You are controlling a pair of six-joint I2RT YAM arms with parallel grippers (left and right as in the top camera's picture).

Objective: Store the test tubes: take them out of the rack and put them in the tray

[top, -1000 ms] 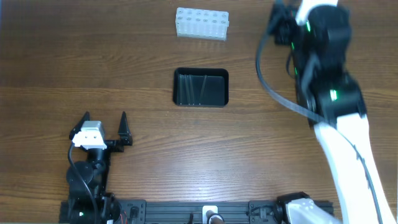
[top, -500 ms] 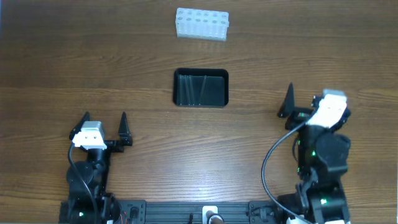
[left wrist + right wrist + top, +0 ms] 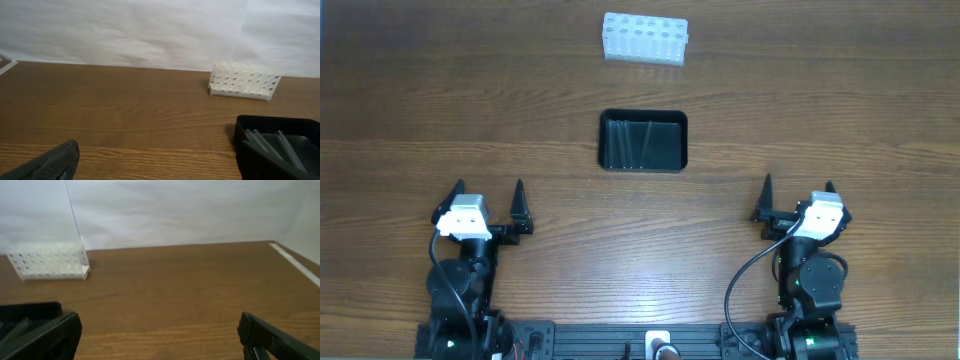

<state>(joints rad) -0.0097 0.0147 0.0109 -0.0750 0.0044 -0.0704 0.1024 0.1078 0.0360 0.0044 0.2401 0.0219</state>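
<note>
Though clear, tubes [image 3: 638,143] in black tray [image 3: 603,142]

Found clear test tubes [image 3: 642,142] lying flat, side by side, inside the black tray [image 3: 643,168], with the white, many-holed rack [image 3: 645,38] standing upright farther back, apart.

The test tubes [image 3: 642,142] lie in the tray [image 3: 643,169], set before the rack [image 3: 645,37].
</note>
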